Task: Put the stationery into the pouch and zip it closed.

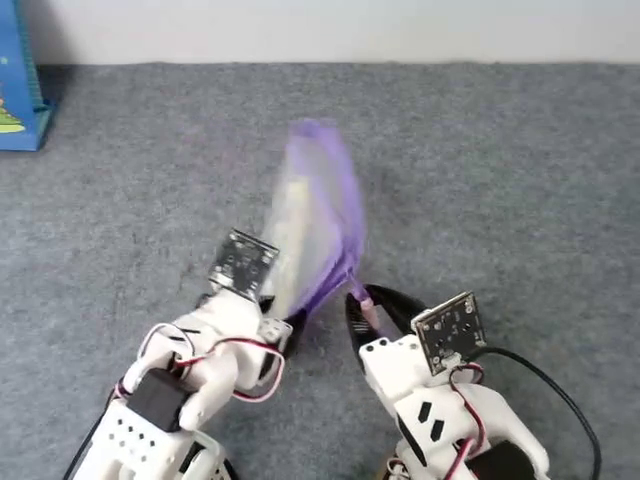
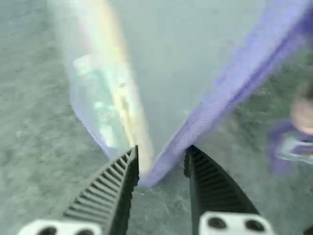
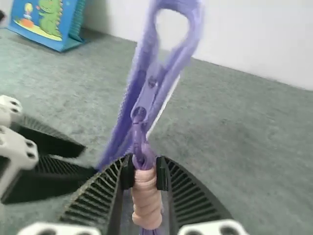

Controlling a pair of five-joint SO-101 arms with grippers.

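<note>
A white wall [image 1: 350,30] closes off the far edge of a counter [image 1: 520,150] covered in grey, carpet-like fabric, and a blue box with a green dinosaur picture [image 1: 18,90] stands at its far left corner. The purple see-through pouch [image 1: 315,210] is lifted off the counter, standing on edge above the middle, nearer the near edge, between the two arms. The left gripper [image 2: 161,161] is part open at the pouch's lower corner, its jaws not pinching the purple edging. The right gripper [image 3: 145,169] is clamped on the pink zipper pull [image 3: 145,196], which hangs from the slider at the end of the pouch nearest that arm. Pale yellow and green stationery [image 2: 105,112] shows through the pouch wall, so the filling looks done, with nothing loose on the counter. The zipping appears to be the step in hand. I cannot tell how much of the zip is shut.
</note>
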